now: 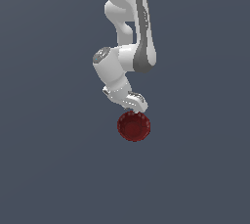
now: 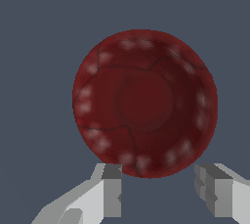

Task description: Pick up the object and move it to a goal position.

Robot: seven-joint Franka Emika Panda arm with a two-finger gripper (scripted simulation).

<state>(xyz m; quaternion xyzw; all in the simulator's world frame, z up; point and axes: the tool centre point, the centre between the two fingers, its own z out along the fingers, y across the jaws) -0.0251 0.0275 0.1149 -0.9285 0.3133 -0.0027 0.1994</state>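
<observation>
Hovering fingers (image 2: 163,189) spread, bowl (image 2: 145,101) just beyond

Simulated scene, flat featureless grey-blue ground (image 1: 49,169)

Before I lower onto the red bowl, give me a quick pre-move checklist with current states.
1. Hand open: ok, the fingers stand apart.
2. Nothing held: ok, the gap between the fingers is empty.
3. Red bowl in sight: ok, whole in the wrist view.
4. Bowl upright: ok, its hollow faces the camera.
5. Hand centred over bowl: not ok, both fingertips sit off to one side of its rim.
6. Height above bowl: cannot tell.
</observation>
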